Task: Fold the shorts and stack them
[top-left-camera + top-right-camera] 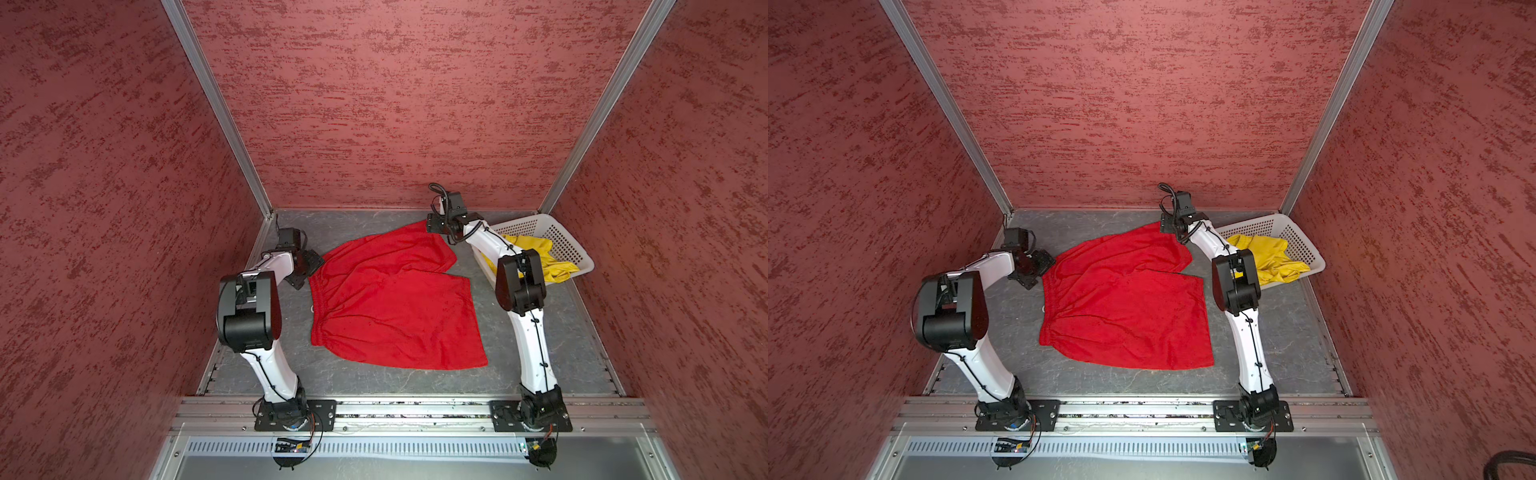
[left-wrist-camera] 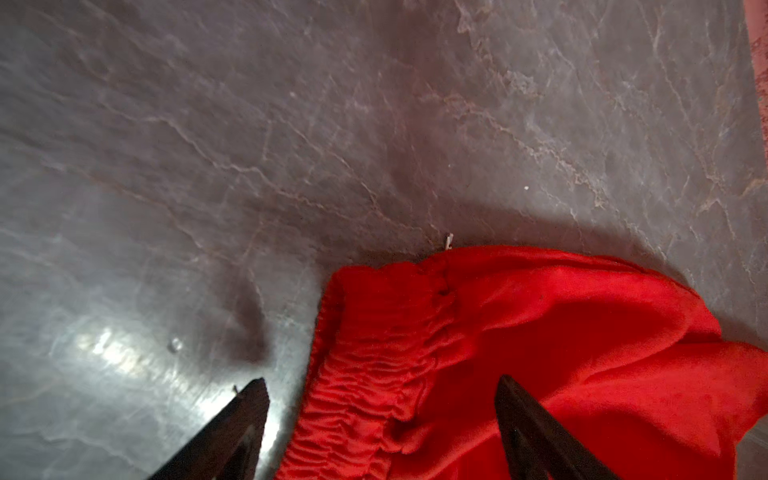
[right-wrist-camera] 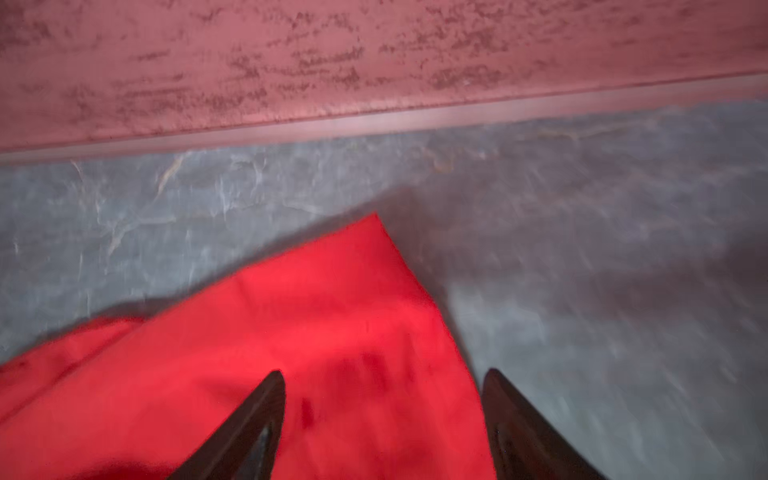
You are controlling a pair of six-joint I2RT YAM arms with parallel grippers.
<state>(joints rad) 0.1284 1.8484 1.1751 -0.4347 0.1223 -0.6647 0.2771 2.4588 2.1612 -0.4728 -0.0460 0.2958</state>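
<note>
You are poising the left end effector [image 2: 381, 380] and right end effector [image 3: 385, 371], both released, over corners of the plain red fabric shorts [image 1: 395, 307] spread beside the white perforated plastic basket [image 1: 563, 243], apparently to start folding.

Even light, glare, motion-blurred wrist views

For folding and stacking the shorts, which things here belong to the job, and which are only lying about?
Job:
red shorts, spread out
yellow shorts, crumpled

Lying about:
white basket, holding the yellow shorts
</note>
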